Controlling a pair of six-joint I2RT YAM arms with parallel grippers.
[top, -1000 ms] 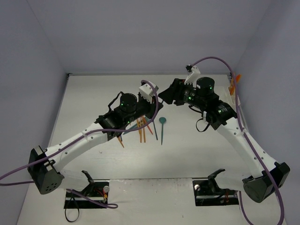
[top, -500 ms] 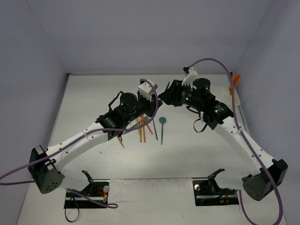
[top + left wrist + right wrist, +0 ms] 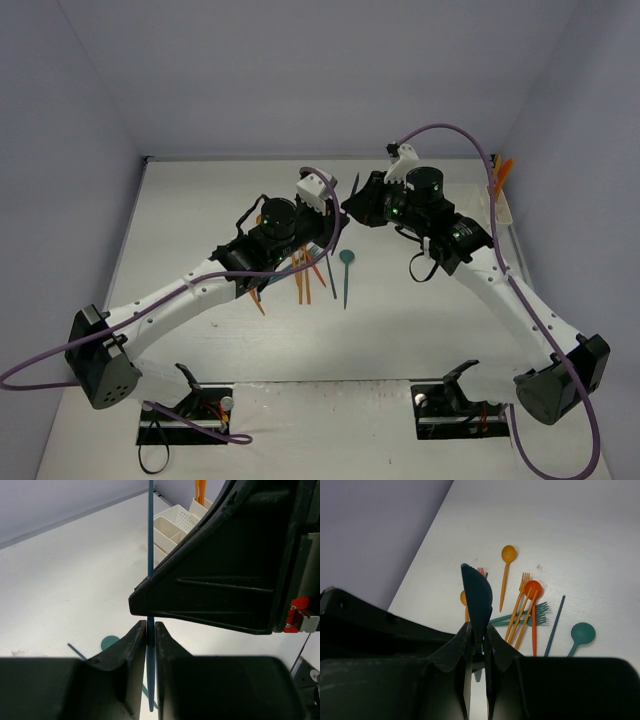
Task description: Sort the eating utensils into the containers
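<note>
A dark teal knife (image 3: 477, 597) hangs in the air between both grippers. My left gripper (image 3: 148, 626) is shut on it, and it shows edge-on there as a thin blue strip (image 3: 150, 555). My right gripper (image 3: 477, 630) is shut on the same knife, with the serrated blade sticking out past its fingertips. In the top view the two grippers (image 3: 335, 215) (image 3: 352, 208) meet above the middle of the table. Several orange, red-orange and teal utensils (image 3: 525, 610) lie on the table below. The white container (image 3: 175, 527) stands at the far right (image 3: 497, 208).
Orange utensils (image 3: 503, 170) stand upright in the container. A teal spoon (image 3: 346, 262) lies just right of the pile (image 3: 305, 275). The right gripper's black body (image 3: 235, 570) fills much of the left wrist view. Walls close the table at the back and both sides.
My right gripper moved a little left toward the left one and closed its jaws on the knife. The left gripper kept its grip and barely moved.
</note>
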